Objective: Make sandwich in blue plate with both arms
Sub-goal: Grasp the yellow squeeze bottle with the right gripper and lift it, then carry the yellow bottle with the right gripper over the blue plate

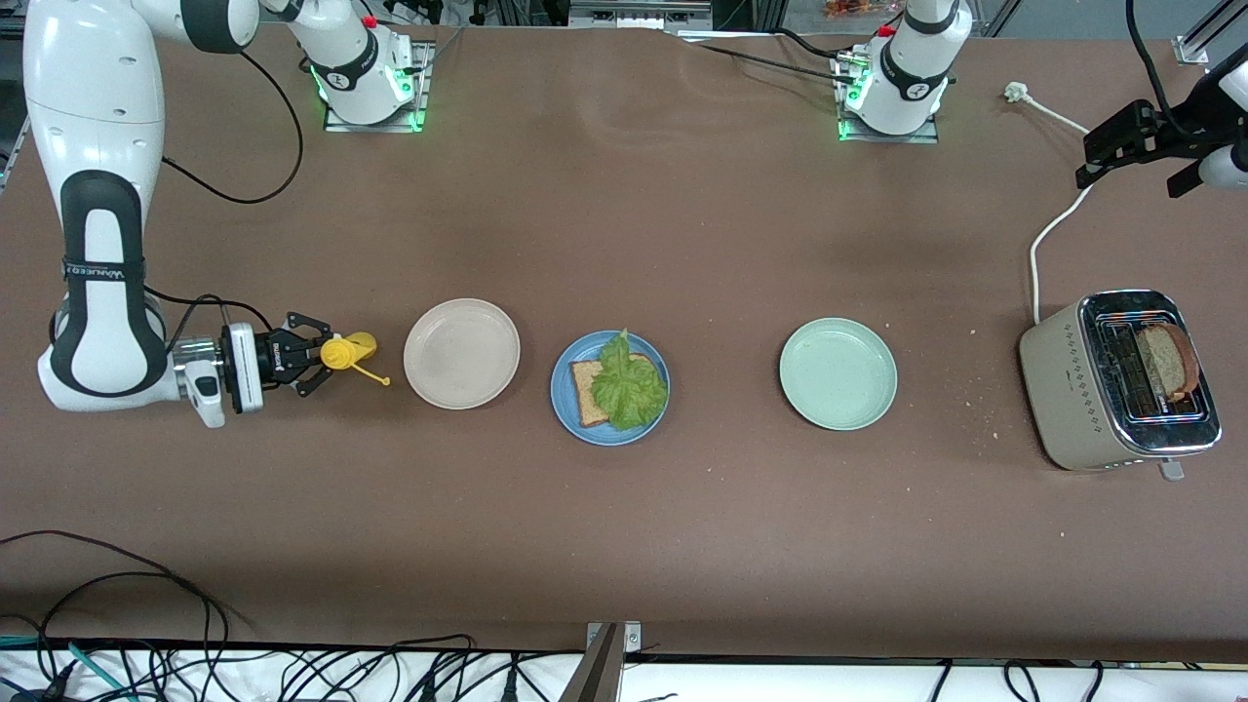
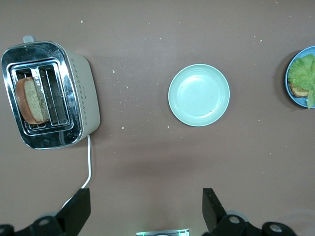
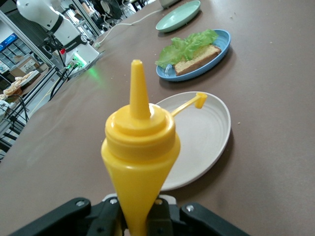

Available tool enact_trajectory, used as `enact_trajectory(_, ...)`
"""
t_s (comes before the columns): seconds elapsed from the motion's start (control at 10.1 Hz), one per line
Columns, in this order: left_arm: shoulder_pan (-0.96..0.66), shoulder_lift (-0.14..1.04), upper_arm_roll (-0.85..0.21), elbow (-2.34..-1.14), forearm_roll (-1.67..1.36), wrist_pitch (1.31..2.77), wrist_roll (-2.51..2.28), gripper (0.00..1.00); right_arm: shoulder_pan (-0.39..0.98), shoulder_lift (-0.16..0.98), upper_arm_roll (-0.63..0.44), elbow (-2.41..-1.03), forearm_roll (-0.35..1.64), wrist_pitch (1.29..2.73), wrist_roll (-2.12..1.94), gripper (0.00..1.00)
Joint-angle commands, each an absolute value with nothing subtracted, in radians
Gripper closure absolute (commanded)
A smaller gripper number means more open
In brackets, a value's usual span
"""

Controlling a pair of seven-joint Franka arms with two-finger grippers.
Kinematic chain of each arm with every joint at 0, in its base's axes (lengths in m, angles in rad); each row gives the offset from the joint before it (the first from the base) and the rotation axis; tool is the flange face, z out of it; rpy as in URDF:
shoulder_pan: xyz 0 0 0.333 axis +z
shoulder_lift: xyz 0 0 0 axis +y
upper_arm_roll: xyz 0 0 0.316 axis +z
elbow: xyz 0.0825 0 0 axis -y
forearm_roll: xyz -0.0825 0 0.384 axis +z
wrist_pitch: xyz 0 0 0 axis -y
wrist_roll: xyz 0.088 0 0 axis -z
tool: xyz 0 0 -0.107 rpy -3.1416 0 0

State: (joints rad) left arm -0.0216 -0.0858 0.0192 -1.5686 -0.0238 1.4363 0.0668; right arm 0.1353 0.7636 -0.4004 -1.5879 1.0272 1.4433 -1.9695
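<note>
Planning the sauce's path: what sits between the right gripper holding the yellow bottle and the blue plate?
Only the beige plate lies between the right gripper, shut on the yellow bottle, and the blue plate, as the front view shows.

Lettuce-topped bread slice (image 1: 588,390) on blue plate (image 1: 564,402)

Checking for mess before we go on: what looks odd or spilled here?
Crumbs are scattered on the table by the toaster, between it and the green plate. The lettuce lies off-center on the bread, overhanging toward the blue plate's rim. Nothing else stands out.
</note>
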Motion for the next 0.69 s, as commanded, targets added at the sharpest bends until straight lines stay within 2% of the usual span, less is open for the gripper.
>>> enact_trajectory(0.0,-0.014,-0.087,0.012,-1.540,-0.026,1.430,0.064,0.00,0.204,0.765,-0.397,-1.400,0.889,1.414,-1.698,0.99)
enact_trajectory(0.3,-0.012,-0.089,0.015,-1.540,-0.028,1.425,0.064,0.00,0.319,0.765,-0.403,-1.260,0.734,1.437,-1.501,0.99)
enact_trajectory(0.59,-0.014,-0.087,0.014,-1.539,-0.028,1.425,0.069,0.00,0.458,0.765,-0.405,-1.220,0.579,1.549,-1.340,0.98)
